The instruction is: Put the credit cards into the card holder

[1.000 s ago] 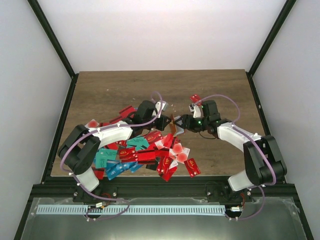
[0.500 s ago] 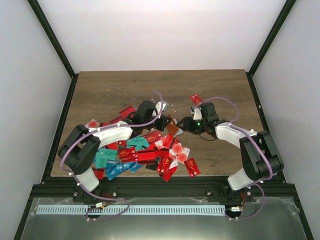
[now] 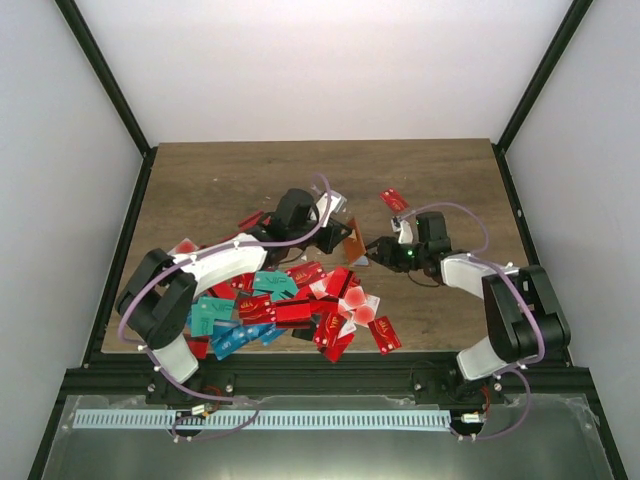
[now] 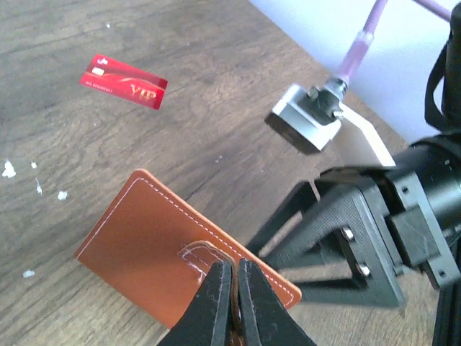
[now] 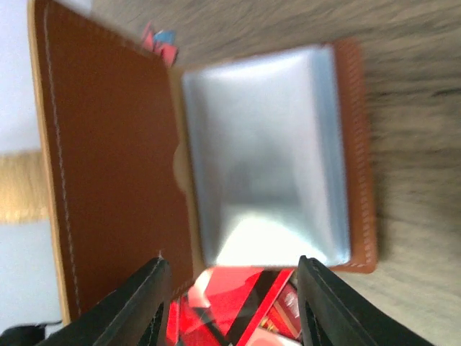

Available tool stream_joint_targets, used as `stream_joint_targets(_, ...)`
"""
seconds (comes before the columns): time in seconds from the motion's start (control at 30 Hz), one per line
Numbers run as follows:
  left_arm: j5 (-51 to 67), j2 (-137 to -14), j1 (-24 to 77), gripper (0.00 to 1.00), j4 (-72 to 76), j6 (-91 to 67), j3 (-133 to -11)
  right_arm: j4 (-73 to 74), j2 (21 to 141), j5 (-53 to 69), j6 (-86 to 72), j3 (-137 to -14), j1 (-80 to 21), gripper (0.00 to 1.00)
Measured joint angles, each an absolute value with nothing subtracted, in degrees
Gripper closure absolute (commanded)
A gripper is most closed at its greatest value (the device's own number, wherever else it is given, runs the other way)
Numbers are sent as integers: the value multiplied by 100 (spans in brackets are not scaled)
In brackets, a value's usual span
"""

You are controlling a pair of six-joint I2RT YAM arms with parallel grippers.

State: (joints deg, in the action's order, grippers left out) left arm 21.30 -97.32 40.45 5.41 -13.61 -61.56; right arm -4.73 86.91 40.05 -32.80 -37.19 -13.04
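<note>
Overhead, card holder: the flat brown leather-like card holder with pale stitching is held tilted over mid-surface, between the left claw and the right claw.
Overhead, credit cards: a heap of thin plastic credit cards, mostly red with some teal and blue, crowds the near half of the dark wooden surface. One lone red card lies apart, beyond the right claw.
Overhead, open room: bare wood runs from the claws to the far edge.
Left wrist, left claw: pinched tight on the holder's stitched edge. The right claw's black frame stands just beside that edge, and the lone red card lies well apart on bare wood.
Right wrist, right claw: jaws parted, with nothing clamped between them.
Right wrist, card holder: spread wide ahead, brown flap left and pale blue pocket right. Red cards show past its near edge.
</note>
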Motion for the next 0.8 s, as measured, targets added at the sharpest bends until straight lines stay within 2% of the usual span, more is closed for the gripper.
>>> stream_joint_targets(0.37,2182,-9826,4045,96,454,-1328,-6412,-1011,8197,4779,-3282,-3481,-1295,52)
stream_joint_targets(0.57,2368,-10112,4042,96,489,-1319,-6560,-1090,8211,4764,-3306,-3479,-1295,61)
stream_joint_targets(0.7,2561,-10418,4034,95,513,-1282,-6678,-1092,8361,4591,-3332,-3516,-1295,72)
stream_joint_targets(0.8,2740,-10663,3972,95,499,-1205,-6810,-1079,8412,4248,-3402,-3522,-1293,74)
